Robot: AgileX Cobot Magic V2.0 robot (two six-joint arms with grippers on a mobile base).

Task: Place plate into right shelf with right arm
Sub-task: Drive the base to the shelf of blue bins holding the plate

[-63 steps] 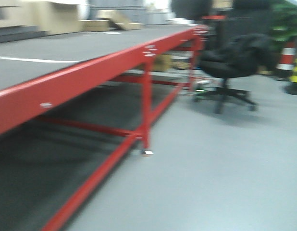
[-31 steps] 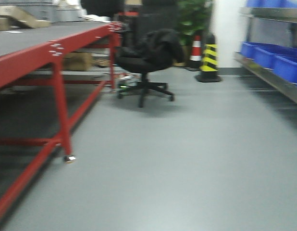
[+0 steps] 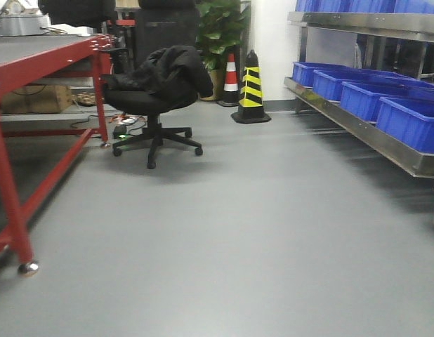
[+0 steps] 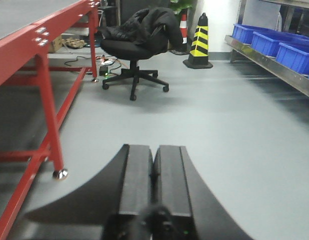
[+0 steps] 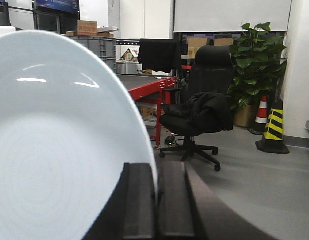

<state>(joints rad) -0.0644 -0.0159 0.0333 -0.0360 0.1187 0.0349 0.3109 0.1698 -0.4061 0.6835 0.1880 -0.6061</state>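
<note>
The plate [image 5: 59, 140] is held in the right end effector [image 5: 155, 172]. It stands on edge and fills the left half of the right wrist view. Its rim runs down into the narrow gap between the 2 black fingers [image 5: 139, 200], which are clamped on it. The plate's pale face catches 2 streaks of ceiling light.

The left end effector [image 4: 154, 150] is clenched. Its 2 pads are pressed flat against each other with nothing between them, and it hangs above the grey floor [image 4: 234, 150].

From the front view, the right shelf [image 3: 364, 133] runs along the right side, its steel front rail slanting away towards the far wall. A row of blue bins [image 3: 406, 123] sits on that lower level, and a 2nd steel level runs above them.

The red-framed table [image 3: 34, 60] lines the left side, and 1 of its legs ends in a small caster on the floor. Between the table and the shelf lies a wide stretch of floor.

Near the table's far end stands a black office chair [image 3: 155, 140] with a dark jacket [image 3: 171, 74] heaped over it. Behind the chair, a black-and-yellow cone [image 3: 251, 88] stands on the floor just beside a red-and-white cone [image 3: 231, 77]. A leafy plant [image 3: 220, 28] rises behind both, against the white wall.
</note>
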